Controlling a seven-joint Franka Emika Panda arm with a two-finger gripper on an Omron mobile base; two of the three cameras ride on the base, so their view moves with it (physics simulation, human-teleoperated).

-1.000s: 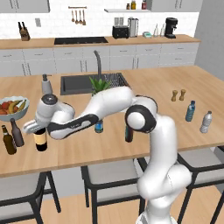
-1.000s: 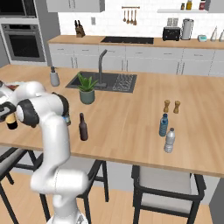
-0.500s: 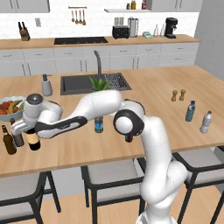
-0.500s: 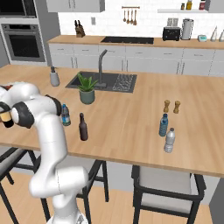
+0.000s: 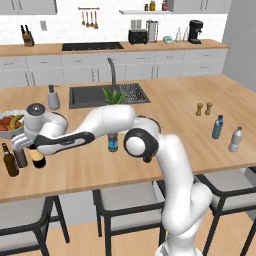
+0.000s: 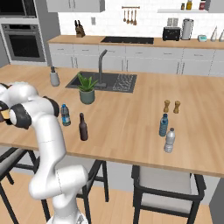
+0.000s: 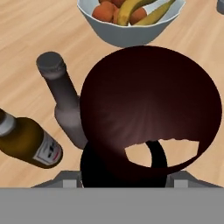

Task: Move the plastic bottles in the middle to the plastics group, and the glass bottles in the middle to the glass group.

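A wooden kitchen island (image 5: 165, 165): at its left end my gripper (image 5: 31, 148) clamps the tall black wine bottle (image 5: 36, 157) beside the grey-brown plain bottle (image 5: 20, 156) and amber bottle (image 5: 9, 161)

From the right, my arm stretches far left; the brown beer bottle (image 6: 82, 127) waits

Looking down my hand: set it down, then release

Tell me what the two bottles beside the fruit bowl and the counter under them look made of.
The amber bottle looks like glossy brown glass: see-through tint, paper label. The grey-brown bottle has a dull, matte skin and a crimped cap; probably glass, though the finish leaves that open. The counter looks like pale wood, with grain lines running along planks.
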